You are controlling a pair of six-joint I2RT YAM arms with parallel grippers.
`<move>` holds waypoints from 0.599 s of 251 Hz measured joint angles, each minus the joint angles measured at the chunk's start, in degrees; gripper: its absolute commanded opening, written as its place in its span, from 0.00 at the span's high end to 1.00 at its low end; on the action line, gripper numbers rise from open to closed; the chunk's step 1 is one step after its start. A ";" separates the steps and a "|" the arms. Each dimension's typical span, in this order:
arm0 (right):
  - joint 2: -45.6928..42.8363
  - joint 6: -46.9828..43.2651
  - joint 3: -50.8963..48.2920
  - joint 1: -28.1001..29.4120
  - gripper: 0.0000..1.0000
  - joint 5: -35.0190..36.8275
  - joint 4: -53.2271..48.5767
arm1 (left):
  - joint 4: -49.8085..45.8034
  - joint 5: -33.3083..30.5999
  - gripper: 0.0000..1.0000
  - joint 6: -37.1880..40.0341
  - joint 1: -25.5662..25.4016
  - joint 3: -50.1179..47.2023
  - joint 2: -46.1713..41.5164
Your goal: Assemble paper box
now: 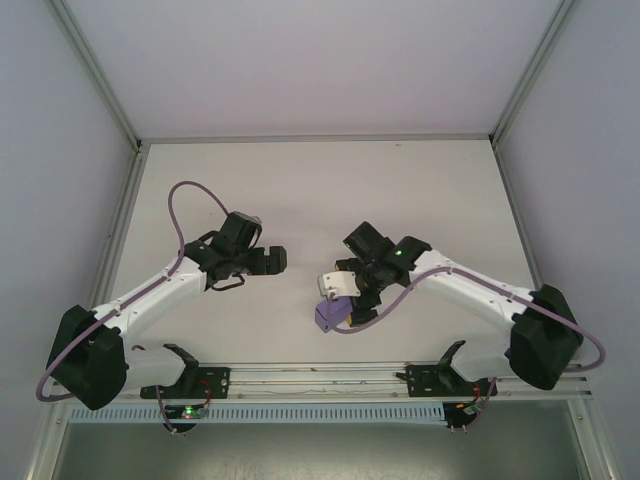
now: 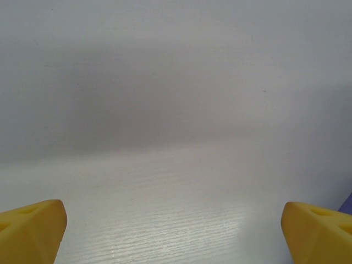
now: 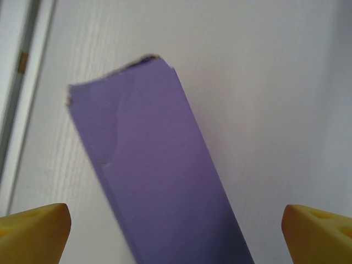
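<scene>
The paper box is lavender-purple card, folded into a long narrow shape with a slightly dented far end. It lies on the white table and runs up the middle of the right wrist view. My right gripper is open, its yellow fingertips wide apart on either side of the box with a gap on each side. From above, the paper box pokes out below the right gripper. My left gripper is to the left of it, open, with bare table between its fingertips. A purple sliver shows at the right edge of the left wrist view.
The white table is walled by metal frame rails on both sides and at the back. A rail with cable mounts runs along the near edge. A purple cable loops over the left arm and another hangs from the right arm.
</scene>
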 measured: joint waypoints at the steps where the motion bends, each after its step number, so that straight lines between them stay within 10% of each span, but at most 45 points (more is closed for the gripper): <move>1: 0.17 -0.02 0.02 0.04 0.05 0.13 0.02 | 0.00 0.00 0.00 0.00 0.02 0.00 0.00; 150: 11.15 4.68 1.84 3.61 0.55 13.62 4.17 | -1.16 -1.51 0.00 0.44 0.37 -1.29 -3.82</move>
